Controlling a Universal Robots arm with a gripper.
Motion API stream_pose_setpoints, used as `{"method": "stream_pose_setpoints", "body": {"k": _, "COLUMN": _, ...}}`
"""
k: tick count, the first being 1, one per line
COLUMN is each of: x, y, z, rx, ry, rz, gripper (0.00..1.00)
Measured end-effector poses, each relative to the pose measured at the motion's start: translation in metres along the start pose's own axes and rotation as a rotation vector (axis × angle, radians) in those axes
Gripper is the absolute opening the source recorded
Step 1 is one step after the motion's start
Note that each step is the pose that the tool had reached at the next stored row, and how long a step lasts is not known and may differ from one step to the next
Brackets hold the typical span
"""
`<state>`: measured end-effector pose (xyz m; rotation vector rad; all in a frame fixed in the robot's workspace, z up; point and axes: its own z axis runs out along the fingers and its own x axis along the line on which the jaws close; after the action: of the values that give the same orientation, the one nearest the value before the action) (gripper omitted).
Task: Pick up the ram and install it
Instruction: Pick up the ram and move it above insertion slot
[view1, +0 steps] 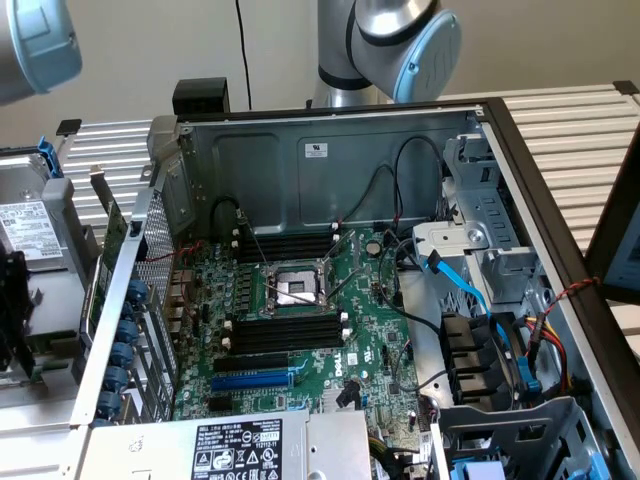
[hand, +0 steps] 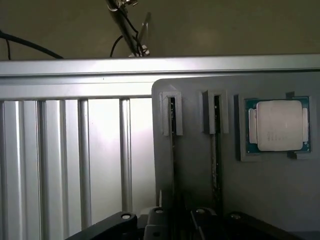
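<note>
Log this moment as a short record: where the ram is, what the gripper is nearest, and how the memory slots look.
setting: open computer case on a slatted metal table
ram: stands on edge in a slot of the grey holder
beside it: second stick in the next slot
also in holder: processor chip in its recess
gripper: at the ram, the stick farther from the processor chip
memory slots: black, on the motherboard, look empty
progress: ram not yet installed
</note>
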<state>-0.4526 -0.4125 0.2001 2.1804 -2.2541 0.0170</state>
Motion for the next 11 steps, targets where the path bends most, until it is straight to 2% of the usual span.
{"method": "stream_pose_setpoints", "body": {"k": 1, "x": 0.000, "y": 0.0000, "z": -0.0003, "rx": 0.0003, "ry": -0.0003, "rz": 0.000, "gripper": 0.16}}
{"method": "stream_pose_setpoints", "body": {"k": 3, "x": 0.001, "y": -0.0001, "z": -0.0050, "rx": 0.0014, "ry": -0.0007, "rz": 0.000, "gripper": 0.13}}
{"method": "stream_pose_setpoints", "body": {"k": 11, "x": 0.006, "y": -0.0003, "z": -0.0318, "rx": 0.0019, "ry": -0.0014, "rz": 0.000, "gripper": 0.13}}
